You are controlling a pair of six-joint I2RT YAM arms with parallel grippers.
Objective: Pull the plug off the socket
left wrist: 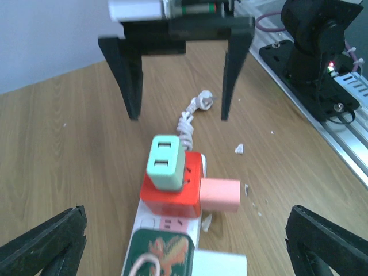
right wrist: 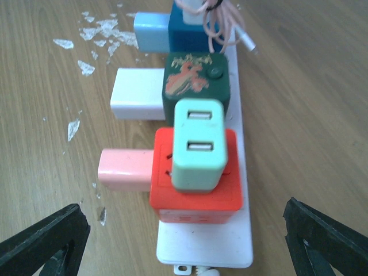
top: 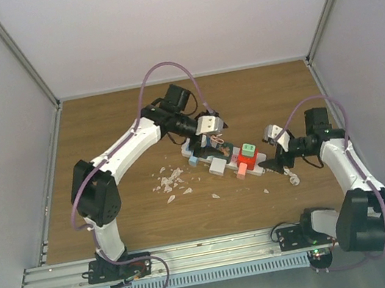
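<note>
No words or numbers can be read

The only sign is an orange drawing on top of the dark green cube, which sits on the white power strip. It looks more like an ornament than letters, and it is too blurred to read. In the left wrist view the same drawing appears at the lower edge, also not legible. The mint charger and the red cube show only slots and holes, with no print that can be made out.
</note>
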